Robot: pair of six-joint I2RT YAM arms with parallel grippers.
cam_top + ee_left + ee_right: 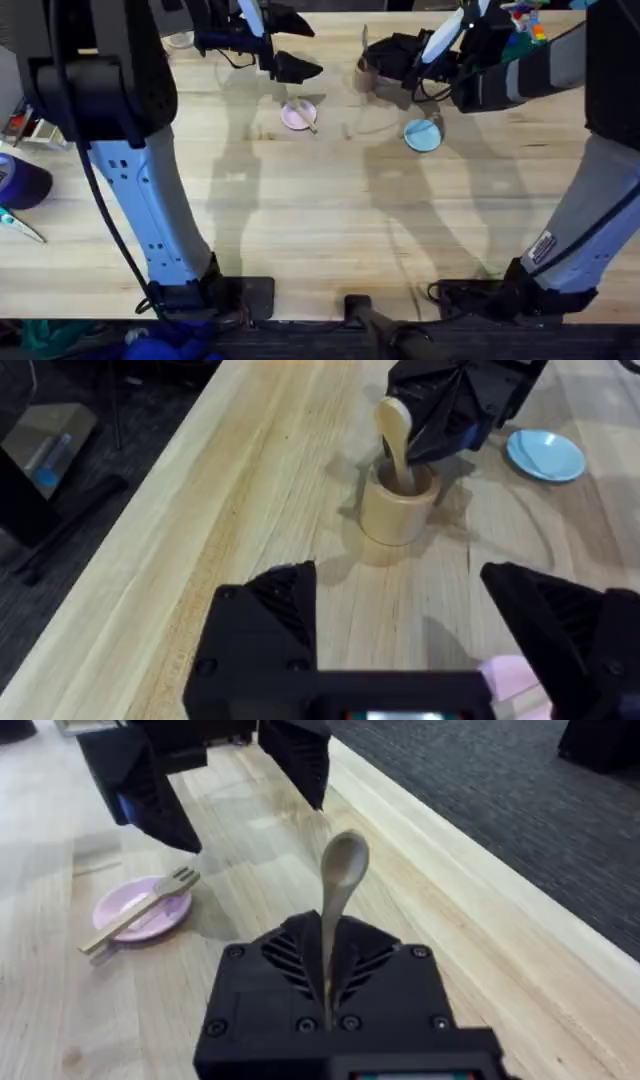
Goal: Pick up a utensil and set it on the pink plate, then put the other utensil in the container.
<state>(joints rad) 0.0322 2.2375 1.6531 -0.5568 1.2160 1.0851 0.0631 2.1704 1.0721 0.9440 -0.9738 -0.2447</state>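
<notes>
Pale wood worktop (330,220) carries the lot. Pink plate (298,115) sits left of centre toward the far side, w/ the wooden fork (308,118) lying across it; in the right wrist view the fork (140,910) rests tines up on the plate (150,915), handle end hanging past the rim onto the wood. Light blue plate (423,135) lies to the right, well apart from the pink one.

Brown cup (397,510) stands upright near the far edge, between the two arms. Wooden spoon (396,435) is bowl-up, handle end down inside the cup. Right gripper (330,970) has its fingers clenched on the spoon handle; the spoon (340,890) rises straight out between them. In the left wrist view the right gripper (455,410) sits just above and behind the cup.

Left gripper (400,610) is released, fingers spread wide, nothing between them, hovering near the pink plate (515,680) on the cup's side. Overhead, the left gripper (285,60) is beyond the plate.
</notes>
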